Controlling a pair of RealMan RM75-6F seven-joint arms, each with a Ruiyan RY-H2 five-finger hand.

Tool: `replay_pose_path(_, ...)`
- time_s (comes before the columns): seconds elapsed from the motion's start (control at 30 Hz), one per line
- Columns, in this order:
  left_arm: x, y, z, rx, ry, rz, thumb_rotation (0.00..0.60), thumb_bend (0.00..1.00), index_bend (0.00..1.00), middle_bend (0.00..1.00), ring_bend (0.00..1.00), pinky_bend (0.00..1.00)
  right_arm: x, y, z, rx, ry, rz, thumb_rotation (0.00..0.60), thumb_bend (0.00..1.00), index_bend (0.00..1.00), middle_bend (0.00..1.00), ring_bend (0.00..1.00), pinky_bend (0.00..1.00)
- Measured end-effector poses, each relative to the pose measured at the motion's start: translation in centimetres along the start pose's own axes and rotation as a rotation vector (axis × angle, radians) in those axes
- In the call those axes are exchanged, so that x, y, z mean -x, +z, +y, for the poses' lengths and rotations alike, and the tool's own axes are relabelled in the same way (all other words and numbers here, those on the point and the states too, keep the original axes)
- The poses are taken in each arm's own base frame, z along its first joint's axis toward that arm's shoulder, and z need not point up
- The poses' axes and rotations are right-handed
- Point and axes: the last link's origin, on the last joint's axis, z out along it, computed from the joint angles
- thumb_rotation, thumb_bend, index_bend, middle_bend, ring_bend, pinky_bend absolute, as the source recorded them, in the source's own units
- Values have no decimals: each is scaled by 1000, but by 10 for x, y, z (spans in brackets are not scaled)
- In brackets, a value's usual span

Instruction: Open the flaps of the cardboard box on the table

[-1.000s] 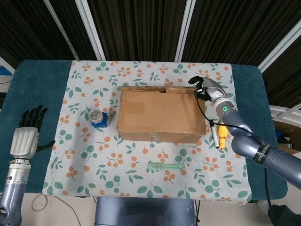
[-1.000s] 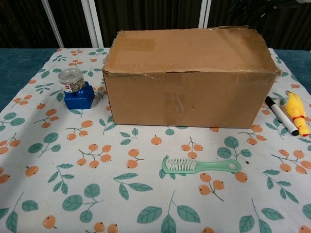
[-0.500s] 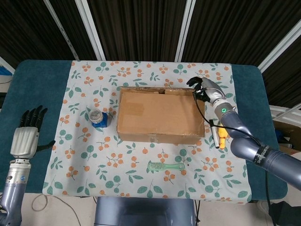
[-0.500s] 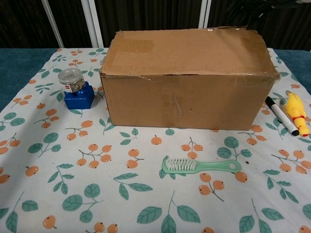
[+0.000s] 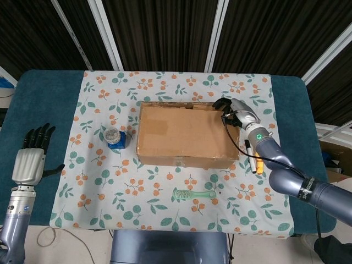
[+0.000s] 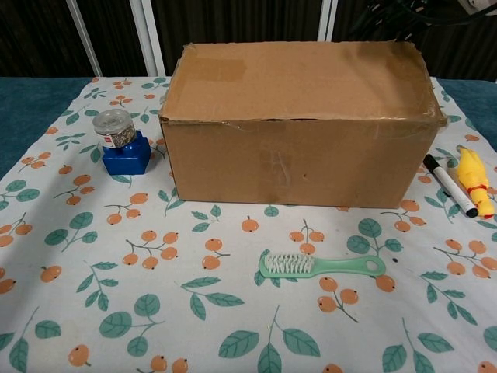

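The brown cardboard box [image 5: 187, 135] [image 6: 299, 116] stands in the middle of the floral cloth with its top flap slightly raised along the far edge. My right hand [image 5: 235, 111] is at the far right corner of the box top, and its dark fingertips [image 5: 222, 104] bend down onto the corner's edge; whether they hook under a flap is not visible. My left hand [image 5: 32, 157] is held far to the left over the teal surface, with its fingers apart and nothing in it. The chest view shows neither hand plainly.
A small jar on a blue block [image 5: 114, 138] [image 6: 124, 144] stands left of the box. A green brush [image 5: 193, 194] [image 6: 320, 266] lies in front of it. A marker [image 5: 248, 149] [image 6: 450, 184] and a yellow toy [image 5: 258, 163] [image 6: 474, 179] lie to its right, under my right forearm.
My right hand has moved left onto the box's far right corner. The box has slid slightly left, and the far edge of its top flap has risen slightly. The left hand has not moved.
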Motion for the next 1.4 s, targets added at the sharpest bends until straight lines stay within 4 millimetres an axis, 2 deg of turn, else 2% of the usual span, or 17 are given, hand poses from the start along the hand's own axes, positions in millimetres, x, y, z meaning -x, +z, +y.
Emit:
replay_pose_path(0.43, 0, 0, 0, -1, -5, 1, 600, 6, 0, 0, 0, 0, -15, -15, -35, -90, -4, 11, 600, 1000, 327, 316, 340, 428)
replay_pose_path(0.9, 1, 0, 2, 6, -11, 6, 600, 15, 0, 0, 0, 0, -24, -35, -52, -84, -22, -51, 600, 1000, 330, 329, 353, 465)
replay_pose_path(1.4, 2, -1, 2, 6, -12, -2, 600, 15, 0, 0, 0, 0, -29, -64, -87, -103, -90, -120, 600, 1000, 336, 332, 355, 469)
